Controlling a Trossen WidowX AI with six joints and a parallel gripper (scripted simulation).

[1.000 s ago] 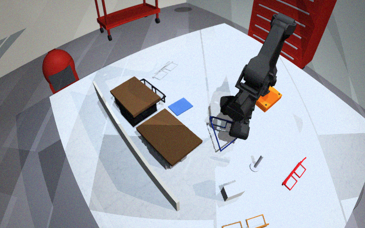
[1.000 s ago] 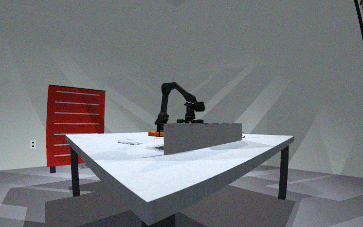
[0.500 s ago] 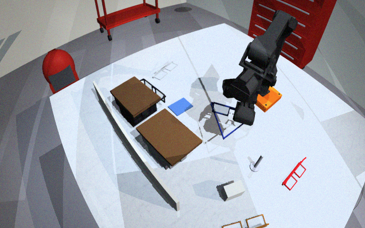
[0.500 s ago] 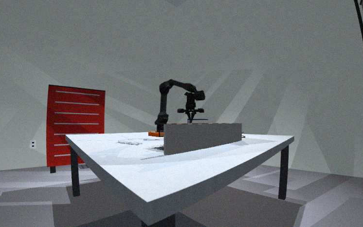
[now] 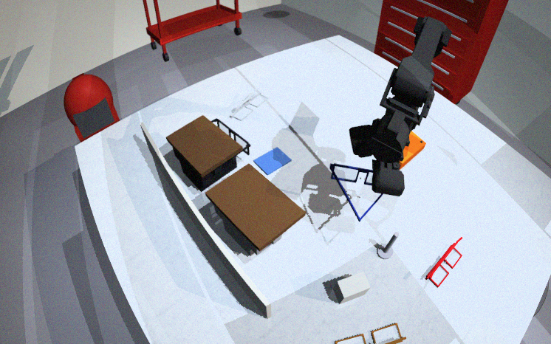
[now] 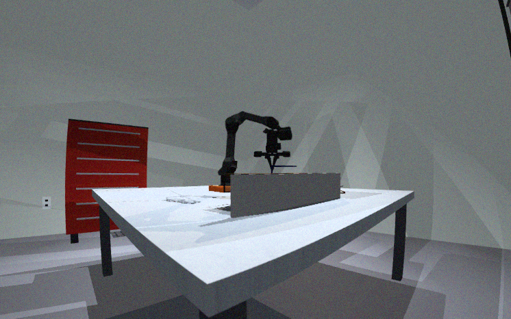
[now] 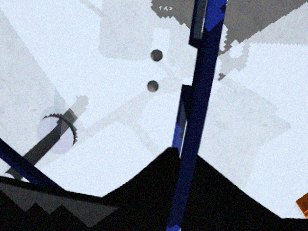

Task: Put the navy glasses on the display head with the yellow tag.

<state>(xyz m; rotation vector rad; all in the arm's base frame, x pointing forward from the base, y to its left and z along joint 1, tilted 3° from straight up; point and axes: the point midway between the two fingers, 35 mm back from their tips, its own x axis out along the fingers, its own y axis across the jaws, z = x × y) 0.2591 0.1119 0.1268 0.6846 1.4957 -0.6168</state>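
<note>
The navy glasses (image 5: 332, 167) (image 6: 285, 166) (image 7: 204, 84) hang in the air above the table, temples partly folded inward so that they meet in a V in the top view. My gripper (image 6: 272, 170) (image 7: 178, 158) is shut on the front frame; in the top view its body hides the fingertips and one end of the glasses. Two brown boards (image 5: 204, 142) (image 5: 254, 204) stand to the left of the gripper in the top view, over a black block and a part I cannot make out. Display heads and the yellow tag cannot be made out.
A black frame (image 5: 231, 133) juts from the farther board. A long low wall (image 5: 209, 239) (image 6: 285, 194) runs to the left of both boards in the top view. Also on the table are a blue plate (image 5: 271, 161), a grey post (image 5: 391, 243), a white block (image 5: 354, 287), red glasses (image 5: 442, 260) and clear glasses.
</note>
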